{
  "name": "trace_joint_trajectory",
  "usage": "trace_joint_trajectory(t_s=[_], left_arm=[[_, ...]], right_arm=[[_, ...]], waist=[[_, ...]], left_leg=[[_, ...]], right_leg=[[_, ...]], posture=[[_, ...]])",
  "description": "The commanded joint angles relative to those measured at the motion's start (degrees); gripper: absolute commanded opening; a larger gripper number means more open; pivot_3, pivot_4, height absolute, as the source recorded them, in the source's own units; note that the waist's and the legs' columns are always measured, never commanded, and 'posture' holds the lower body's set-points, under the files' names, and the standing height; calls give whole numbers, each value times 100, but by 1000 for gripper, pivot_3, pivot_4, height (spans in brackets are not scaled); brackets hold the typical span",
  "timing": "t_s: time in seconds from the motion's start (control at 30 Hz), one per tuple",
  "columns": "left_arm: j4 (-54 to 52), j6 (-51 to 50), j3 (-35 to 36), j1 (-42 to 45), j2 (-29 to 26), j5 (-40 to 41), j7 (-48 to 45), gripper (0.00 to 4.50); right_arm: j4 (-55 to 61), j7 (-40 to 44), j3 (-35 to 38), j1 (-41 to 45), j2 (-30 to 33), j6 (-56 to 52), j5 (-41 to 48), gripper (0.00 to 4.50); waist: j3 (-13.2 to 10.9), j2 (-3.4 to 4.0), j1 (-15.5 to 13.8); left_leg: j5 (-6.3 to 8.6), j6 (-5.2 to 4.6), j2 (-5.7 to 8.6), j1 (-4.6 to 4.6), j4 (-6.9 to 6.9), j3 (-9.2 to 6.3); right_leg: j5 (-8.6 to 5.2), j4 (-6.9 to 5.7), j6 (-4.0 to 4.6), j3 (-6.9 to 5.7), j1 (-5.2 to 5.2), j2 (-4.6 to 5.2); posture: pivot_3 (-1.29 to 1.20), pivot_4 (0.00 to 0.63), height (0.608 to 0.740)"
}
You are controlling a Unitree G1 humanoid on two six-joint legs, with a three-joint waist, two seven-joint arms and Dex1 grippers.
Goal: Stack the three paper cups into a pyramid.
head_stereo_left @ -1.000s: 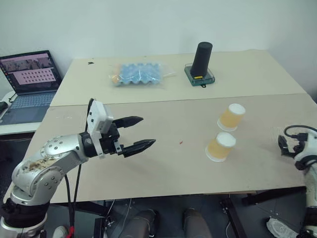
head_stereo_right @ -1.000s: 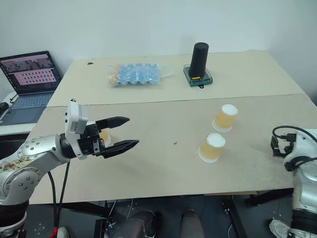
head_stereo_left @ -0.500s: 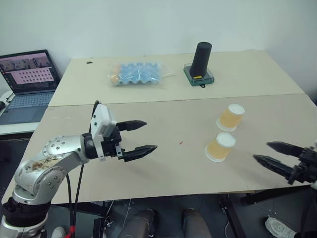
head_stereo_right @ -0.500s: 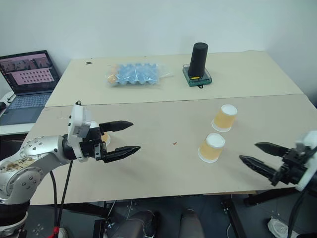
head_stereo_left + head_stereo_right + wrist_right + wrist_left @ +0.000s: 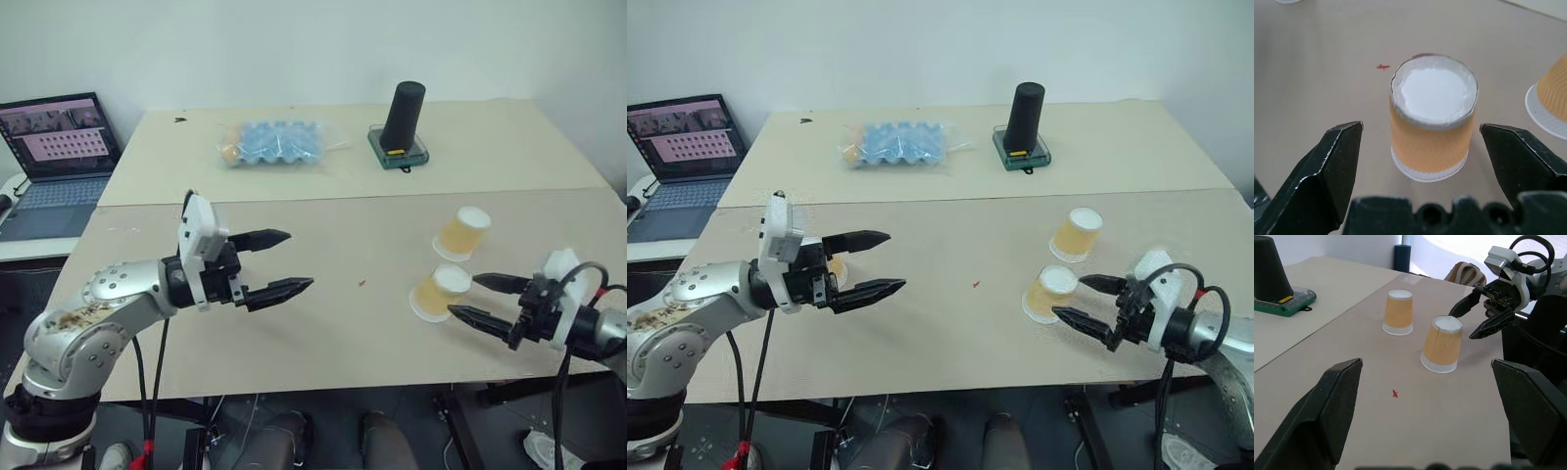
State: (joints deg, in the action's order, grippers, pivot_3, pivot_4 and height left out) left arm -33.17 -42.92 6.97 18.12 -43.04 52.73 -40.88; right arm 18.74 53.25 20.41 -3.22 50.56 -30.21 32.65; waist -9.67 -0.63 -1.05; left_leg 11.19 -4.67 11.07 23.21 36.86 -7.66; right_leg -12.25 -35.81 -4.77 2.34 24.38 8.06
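On the right half of the near table [image 5: 323,333] two orange-tan paper cups stand upside down, white bases up. The nearer cup [image 5: 438,292] sits just at 7 o'clock of the farther cup [image 5: 461,233], the two close but apart. A third cup [image 5: 834,269] shows partly behind the left gripper's fingers in the right eye view, on the table's left side, well apart from the other two. No cup rests on another.

The right gripper [image 5: 470,297] points at the nearer cup from its 3 o'clock side, its jaws spread wide and empty, the fingertips just beside the cup, one on either side of it without touching. The left gripper [image 5: 284,262] hovers over the table's left half, jaws likewise released and holding nothing, pointing toward 3 o'clock.

A small red speck [image 5: 361,284] lies on the table between the grippers. On the far table, a blue egg tray [image 5: 276,144] in clear plastic lies at 12 o'clock, and a tall black cylinder [image 5: 404,116] stands on a green base at 1 o'clock. An open laptop [image 5: 54,147] sits at 10 o'clock.
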Motion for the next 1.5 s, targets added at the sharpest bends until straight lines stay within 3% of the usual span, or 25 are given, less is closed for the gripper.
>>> trace_joint_trajectory(t_s=[0.03, 0.67, 0.87, 1.1, 1.37, 1.5], left_arm=[[-237, -91, 186, 112, -21, 219, 142, 4500], [-248, -134, 190, 118, -10, 296, 356, 4500], [-304, -152, 223, 41, -59, 332, 351, 4500], [-349, -149, 292, -101, -152, 299, 379, 4500], [-452, -128, 453, -356, -338, 283, 327, 4500], [-382, -25, 602, -646, -520, 88, 143, 4500]], right_arm=[[-130, -227, -100, 332, -46, 212, -263, 4465], [-359, -361, -614, 952, -286, 121, -466, 4465], [-326, -309, -687, 1012, -285, 75, -456, 2828], [-428, -283, -811, 1262, -289, 105, -477, 2828], [-627, -82, -1632, 3123, -800, -40, -379, 2828], [-851, 205, -2464, 3832, -1285, -16, -556, 2828]], waist=[[0, 0, 1], [-1, -1, 3], [0, -1, 8], [-1, -1, 25], [-4, -5, 82], [-5, -7, 56]], left_leg=[[0, 0, 0, -1, 0, 0], [-1, 1, 1, -2, 0, 2], [-1, 2, 0, -2, 0, 2], [-2, 2, 0, -3, 0, 2], [-3, 5, -13, -4, 0, 10], [0, 1, -12, -1, 0, 10]], right_leg=[[0, -1, 0, 0, 0, -1], [4, -1, 2, 4, 2, -6], [4, -3, 2, 4, 3, -7], [5, -4, 3, 5, 3, -7], [9, -4, 10, 10, 8, -20], [13, -1, 14, 10, 13, -23]], posture=[[0, 150, 728], [0, 150, 728], [0, 150, 728], [0, 150, 728], [0, 150, 728], [0, 150, 728]])
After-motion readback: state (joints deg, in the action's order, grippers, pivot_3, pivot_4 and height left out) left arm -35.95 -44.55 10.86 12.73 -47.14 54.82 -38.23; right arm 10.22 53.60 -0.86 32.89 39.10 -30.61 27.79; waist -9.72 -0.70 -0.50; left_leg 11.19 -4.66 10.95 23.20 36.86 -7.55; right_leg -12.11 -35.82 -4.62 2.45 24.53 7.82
